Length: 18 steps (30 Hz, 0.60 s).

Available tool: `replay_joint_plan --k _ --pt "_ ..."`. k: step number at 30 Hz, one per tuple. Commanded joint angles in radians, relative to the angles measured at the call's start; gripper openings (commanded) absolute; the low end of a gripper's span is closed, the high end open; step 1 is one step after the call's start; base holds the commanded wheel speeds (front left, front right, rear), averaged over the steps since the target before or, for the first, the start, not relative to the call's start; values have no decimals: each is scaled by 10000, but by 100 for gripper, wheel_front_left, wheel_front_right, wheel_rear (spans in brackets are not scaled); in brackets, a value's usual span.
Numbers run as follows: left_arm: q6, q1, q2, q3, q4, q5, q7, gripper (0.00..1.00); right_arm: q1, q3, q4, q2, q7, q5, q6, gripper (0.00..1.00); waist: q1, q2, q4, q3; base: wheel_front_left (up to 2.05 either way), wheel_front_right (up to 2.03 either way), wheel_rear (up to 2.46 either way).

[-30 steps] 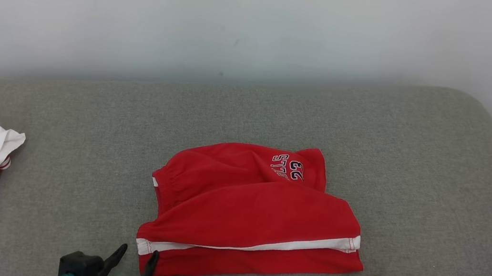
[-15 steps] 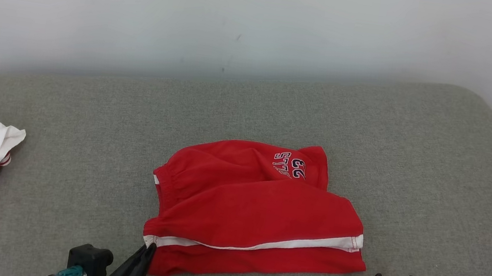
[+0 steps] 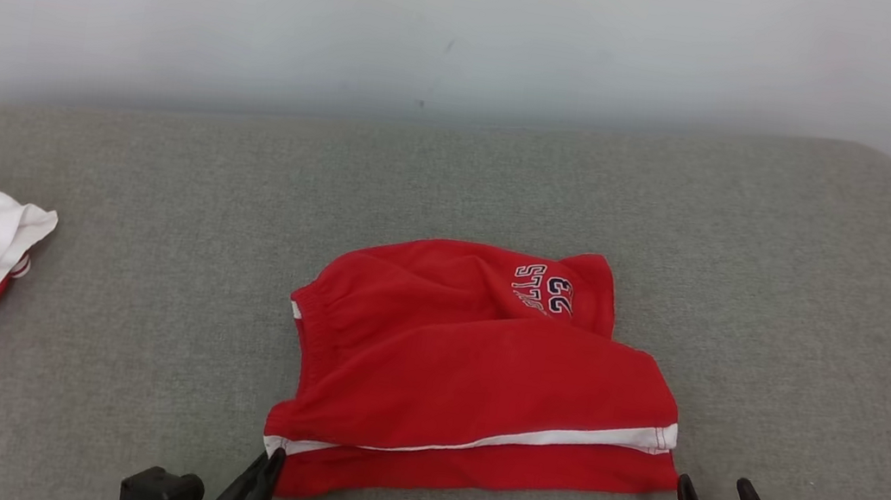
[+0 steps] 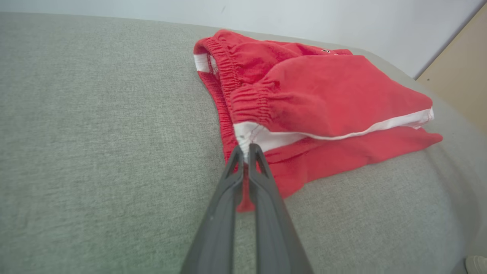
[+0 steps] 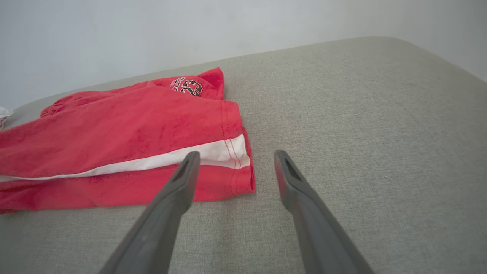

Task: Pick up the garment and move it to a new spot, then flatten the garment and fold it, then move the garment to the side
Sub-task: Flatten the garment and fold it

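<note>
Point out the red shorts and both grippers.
red shorts [image 3: 481,368], head view, middle of top fold.
left gripper [image 4: 246,147], left wrist view, between shut fingertips.
right gripper [image 5: 236,153], right wrist view, between open fingertips.

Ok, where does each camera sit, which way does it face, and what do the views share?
Head view: on the robot's head, looking forward and down at the folded red shorts with a white stripe on the grey fabric cushion; left gripper lower left, right gripper lower right.
Left wrist view: on the left wrist, looking along its own jaws, shut on the shorts' corner by the waistband.
Right wrist view: on the right wrist, looking along its own open jaws towards the shorts' hem corner.
Shared: all three show the shorts and cushion.
</note>
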Motion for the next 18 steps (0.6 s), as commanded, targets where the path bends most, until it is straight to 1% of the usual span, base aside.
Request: replay_joint_plan --k 1,8,13,15,16,18 --pt "30 109 -35 13 -10 42 -81 0 -278 -43 189 -82 322 -75 -23 100 0 -1 162 140 0 0 0" --pt "105 -41 -76 55 31 148 -178 0 -1254 248 1012 -375 1137 -148 -23 100 0 -1 308 281 0 0 0" --pt "86 -112 -55 23 50 188 -211 0 -1932 584 1831 -576 1353 -45 -23 100 0 -1 340 349 0 0 0" --pt "69 -139 -51 -12 47 198 -217 0 -2167 870 2112 -663 1436 5 -23 100 0 -1 353 386 0 0 0" --pt "69 -139 -51 -12 47 198 -217 0 -2167 870 2112 -663 1436 5 -23 100 0 -1 353 386 0 0 0" --pt "58 -181 -56 -50 43 193 -201 0 -2366 1191 2349 -803 1456 36 -23 100 0 -1 361 421 0 0 0"
